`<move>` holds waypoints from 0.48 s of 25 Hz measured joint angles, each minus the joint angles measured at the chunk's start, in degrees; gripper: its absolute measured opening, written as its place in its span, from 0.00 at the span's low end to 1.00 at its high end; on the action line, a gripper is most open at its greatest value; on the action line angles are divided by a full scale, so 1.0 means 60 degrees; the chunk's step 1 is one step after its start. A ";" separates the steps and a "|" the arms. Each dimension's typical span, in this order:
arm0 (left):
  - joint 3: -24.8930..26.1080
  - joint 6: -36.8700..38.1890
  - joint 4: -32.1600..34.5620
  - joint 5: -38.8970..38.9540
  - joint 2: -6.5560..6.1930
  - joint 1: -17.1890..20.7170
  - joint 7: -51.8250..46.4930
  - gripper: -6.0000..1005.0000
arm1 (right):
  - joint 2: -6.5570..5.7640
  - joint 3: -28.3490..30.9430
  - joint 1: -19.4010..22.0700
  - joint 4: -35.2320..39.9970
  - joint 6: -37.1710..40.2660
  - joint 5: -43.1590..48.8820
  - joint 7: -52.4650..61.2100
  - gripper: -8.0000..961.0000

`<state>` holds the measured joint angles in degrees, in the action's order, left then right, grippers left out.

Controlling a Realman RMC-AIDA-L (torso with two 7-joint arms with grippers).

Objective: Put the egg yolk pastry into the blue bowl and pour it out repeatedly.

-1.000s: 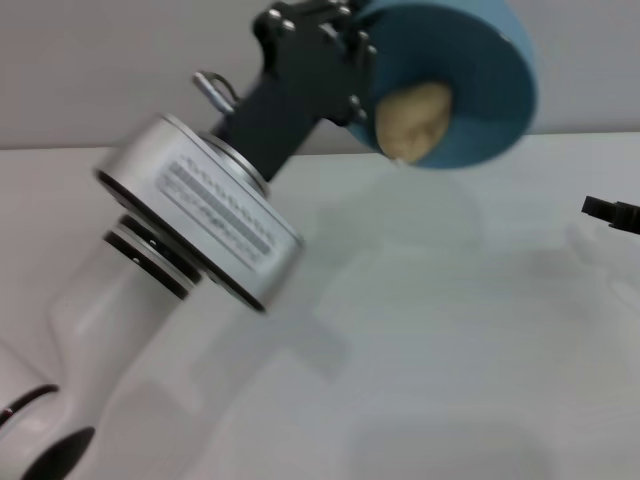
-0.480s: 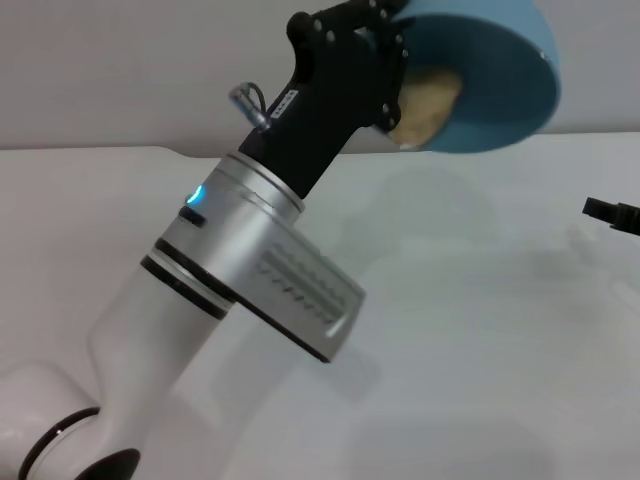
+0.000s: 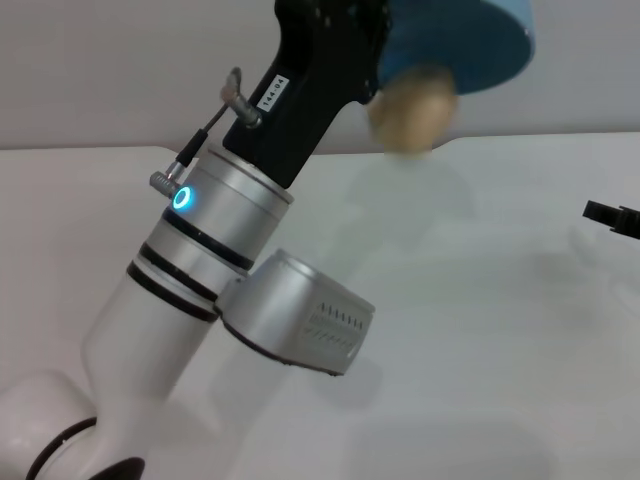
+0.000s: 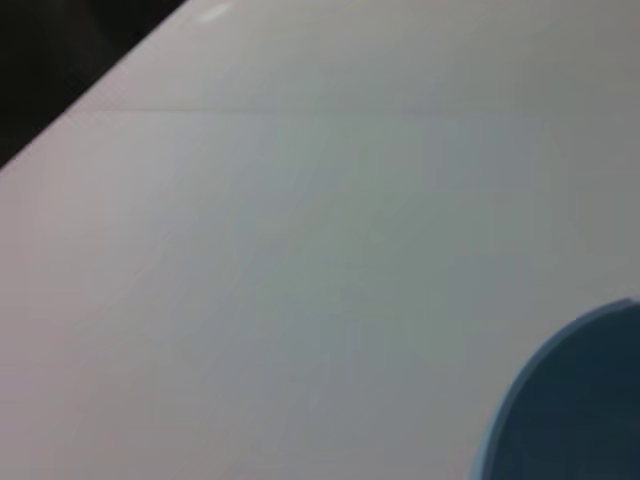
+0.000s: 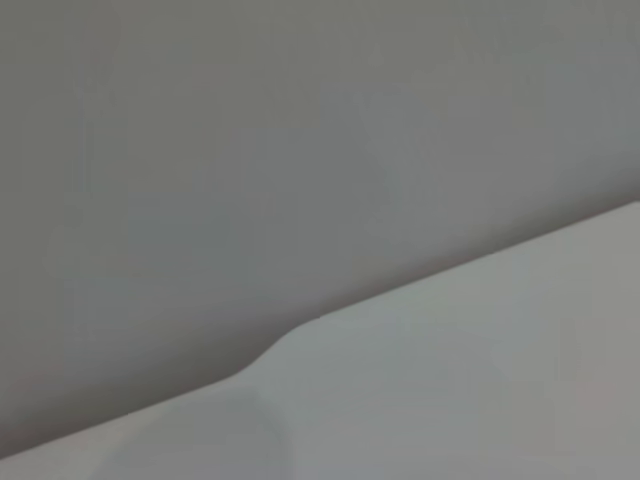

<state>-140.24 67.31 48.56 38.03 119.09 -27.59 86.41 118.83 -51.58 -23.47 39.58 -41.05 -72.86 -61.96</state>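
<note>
My left gripper (image 3: 375, 55) is raised high over the white table (image 3: 480, 330) and is shut on the rim of the blue bowl (image 3: 470, 40). The bowl is tipped far over with its opening facing down. The egg yolk pastry (image 3: 412, 112) is a blurred beige lump just below the bowl's rim, in the air above the table. Part of the bowl's rim also shows in the left wrist view (image 4: 570, 400). Only a black tip of my right gripper (image 3: 612, 214) shows at the right edge of the head view, low over the table.
My left arm's silver and white links (image 3: 200, 270) cross the left half of the head view. The table's back edge meets a grey wall (image 3: 100, 70). The right wrist view shows only the wall and the table (image 5: 480, 380).
My left wrist has rolled further and tipped the bowl from sideways to nearly upside down. The pastry has slid out of the bowl and is dropping below its rim. The right gripper has not moved.
</note>
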 joint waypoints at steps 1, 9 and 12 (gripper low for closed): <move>-0.0119 0.0190 -0.0001 0.0133 -0.0001 0.0005 0.0078 0.03 | 0.0000 -0.0001 -0.0001 -0.0032 0.0001 0.0000 0.0000 0.40; -0.0422 -0.0112 -0.0008 0.0957 -0.0001 0.0034 0.0231 0.03 | -0.0004 -0.0067 -0.0053 -0.0059 -0.0019 -0.0015 0.0000 0.40; -0.0370 -0.0586 0.0146 0.2447 -0.0002 -0.0092 0.0131 0.03 | -0.0010 -0.0131 -0.0086 -0.0056 -0.0077 -0.0016 0.0001 0.40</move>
<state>-142.46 63.79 49.44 52.71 119.08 -28.14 87.19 118.77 -52.37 -23.99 39.25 -41.51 -72.96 -61.96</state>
